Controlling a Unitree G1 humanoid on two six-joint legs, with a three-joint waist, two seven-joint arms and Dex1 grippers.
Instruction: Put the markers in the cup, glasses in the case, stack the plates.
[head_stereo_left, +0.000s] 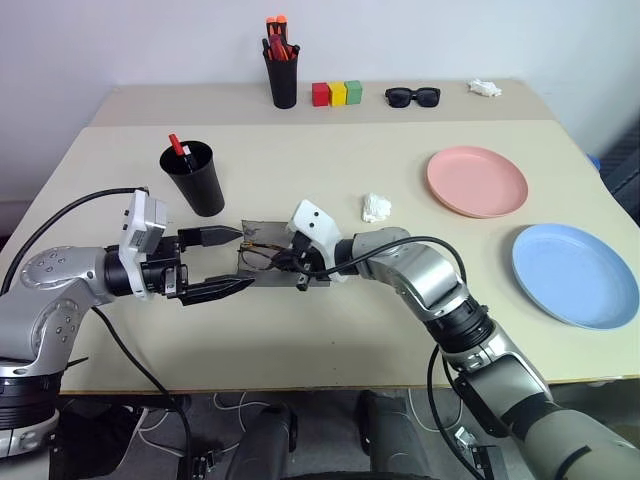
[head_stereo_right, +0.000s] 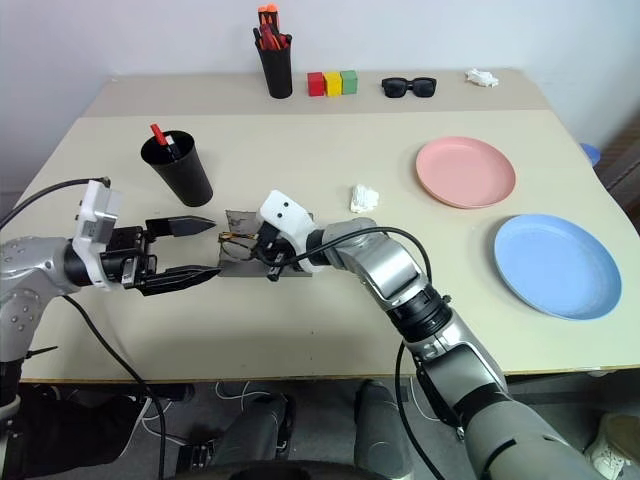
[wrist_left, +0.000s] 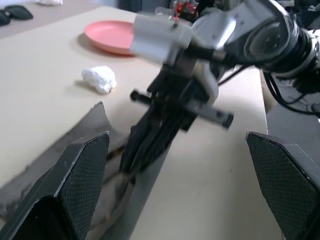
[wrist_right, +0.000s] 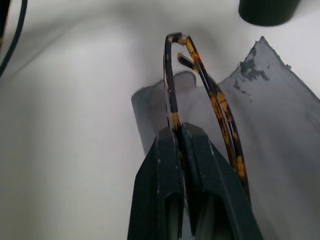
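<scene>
Right wrist view shows your right gripper (wrist_right: 181, 131) clamped shut on the glasses (wrist_right: 200, 90), their folded arms running lengthwise right above the open case (head_stereo_left: 262, 262), while your left gripper (head_stereo_left: 232, 262), fingers spread wide and empty, hangs just beside that case.

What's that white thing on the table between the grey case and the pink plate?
A small crumpled white wad, maybe tissue, lies on the bare table between the case and the pink plate, clearest from the head views.
</scene>
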